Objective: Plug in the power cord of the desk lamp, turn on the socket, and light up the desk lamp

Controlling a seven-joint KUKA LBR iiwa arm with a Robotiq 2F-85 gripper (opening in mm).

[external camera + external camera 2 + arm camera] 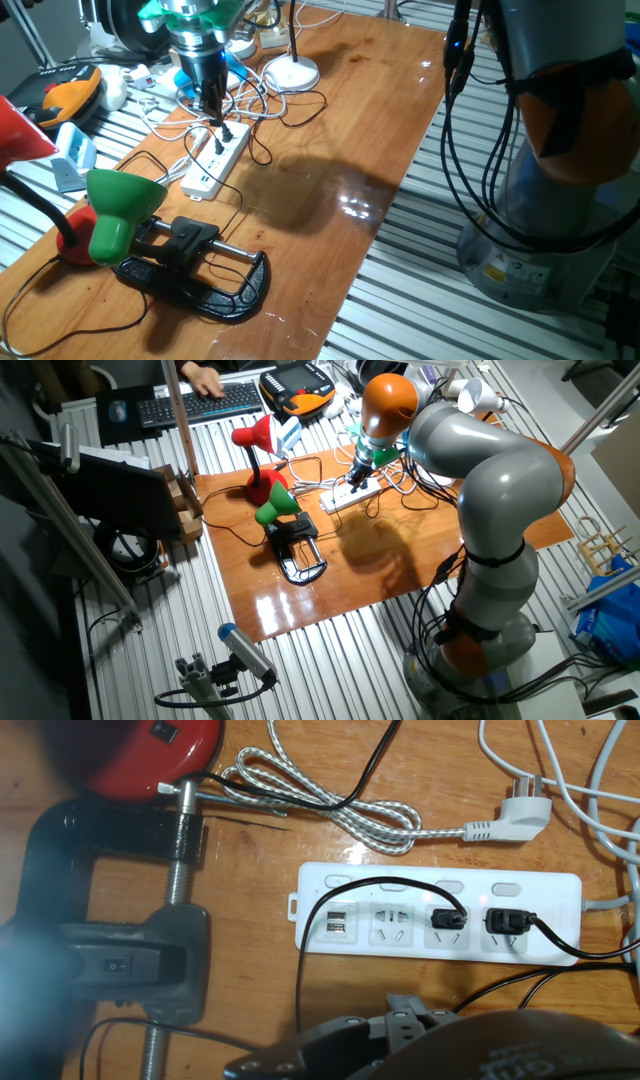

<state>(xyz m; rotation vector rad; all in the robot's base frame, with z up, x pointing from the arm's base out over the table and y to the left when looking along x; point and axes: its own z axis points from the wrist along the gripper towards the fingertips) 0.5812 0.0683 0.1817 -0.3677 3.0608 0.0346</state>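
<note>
The socket is a long white power strip lying on the wooden table. In the hand view the socket has two small black plugs in its right outlets, one plug left of the other. A thin black power cord arcs from the left plug past the strip's left end. The desk lamp has a green shade on a black clamp base, and I see no glow in it. My gripper hangs well above the table, its fingers together and holding nothing.
A red lamp stands at the left, its base beside the clamp screw. A loose white plug with a braided cable lies beyond the strip. White cables and a round white lamp base crowd the table's far end.
</note>
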